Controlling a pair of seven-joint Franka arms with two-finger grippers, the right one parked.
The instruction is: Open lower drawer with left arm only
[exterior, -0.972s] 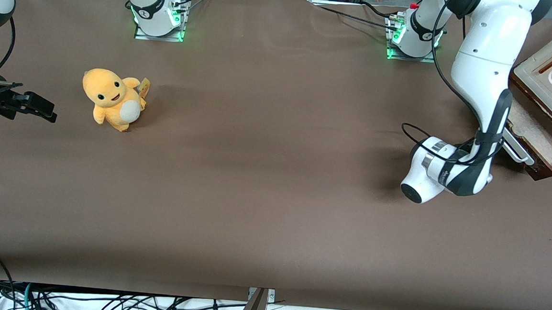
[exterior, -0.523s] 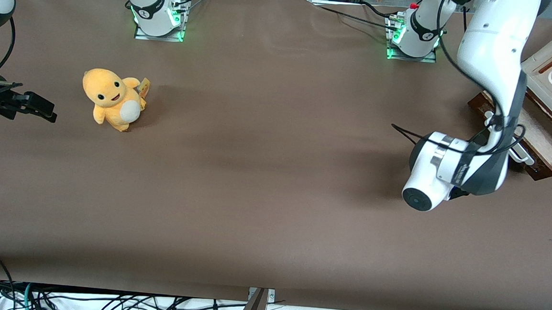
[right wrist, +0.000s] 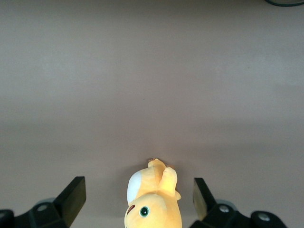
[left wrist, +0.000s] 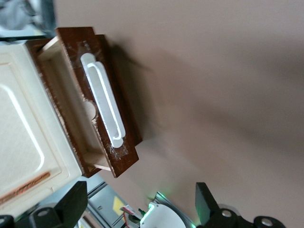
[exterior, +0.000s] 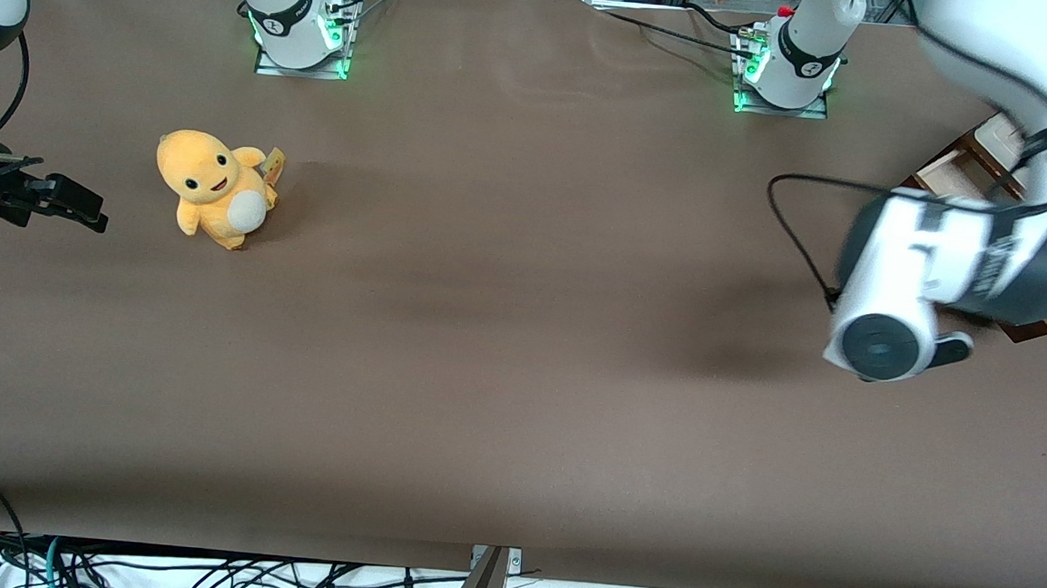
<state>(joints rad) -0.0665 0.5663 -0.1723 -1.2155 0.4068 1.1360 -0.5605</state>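
You are looking at the lower drawer (left wrist: 90,111) standing pulled out from its small cabinet (left wrist: 23,137) at the working arm's end of the worktop (exterior: 503,329). Its dark-brown front is showing scuffed, pale-worn edges, a white bar handle (left wrist: 105,105) is running along it, and the pale beige inside is lying exposed. The left arm (exterior: 962,257) is hanging above the drawer, and its end effector (left wrist: 137,206) is holding nothing, fingers spread wide, clear of the handle.
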